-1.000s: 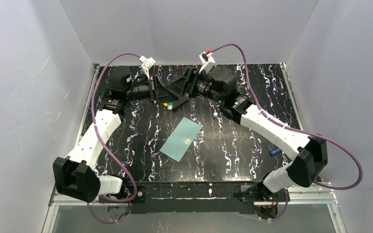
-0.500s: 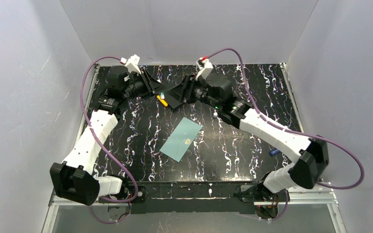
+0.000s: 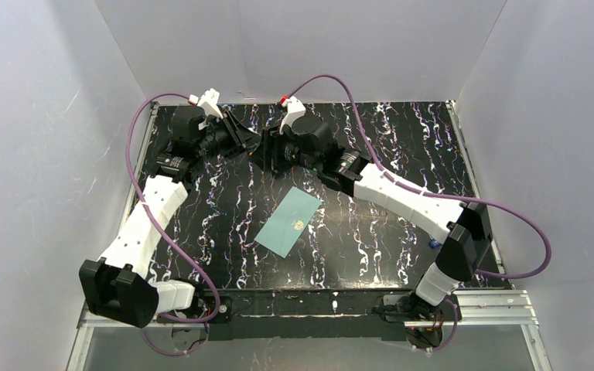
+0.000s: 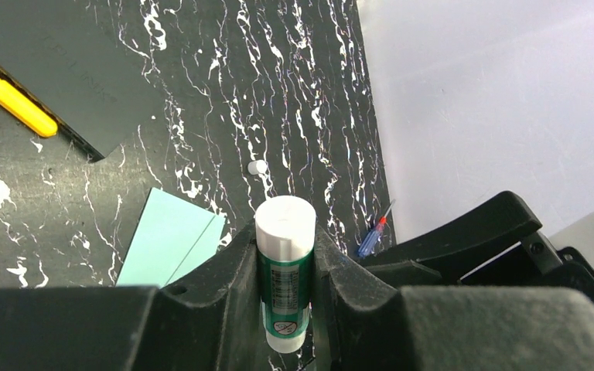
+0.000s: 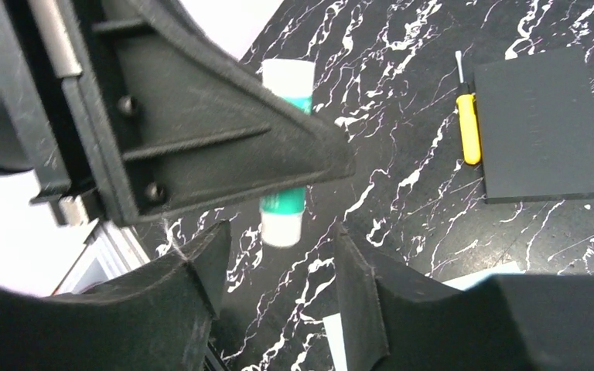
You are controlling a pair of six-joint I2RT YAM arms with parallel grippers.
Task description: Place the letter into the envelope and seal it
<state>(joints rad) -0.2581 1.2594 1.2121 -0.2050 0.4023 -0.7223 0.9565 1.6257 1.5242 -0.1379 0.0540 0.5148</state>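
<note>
The pale teal envelope lies flat mid-table with its gold seal mark up; a corner of it shows in the left wrist view. The letter is out of view. My left gripper hangs at the back left, shut on a green-and-white glue stick. My right gripper is open just right of it, facing it. The glue stick's white end sits just beyond the right gripper's fingertips, not between them.
A flat black square pad lies at the back with a yellow-handled screwdriver along its edge. A small white cap-like piece and a blue screwdriver lie to the right. White walls enclose the table.
The left gripper drew back left with the glue stick. The right arm swung left after it, and its gripper now faces the stick's end. The envelope has not moved.
</note>
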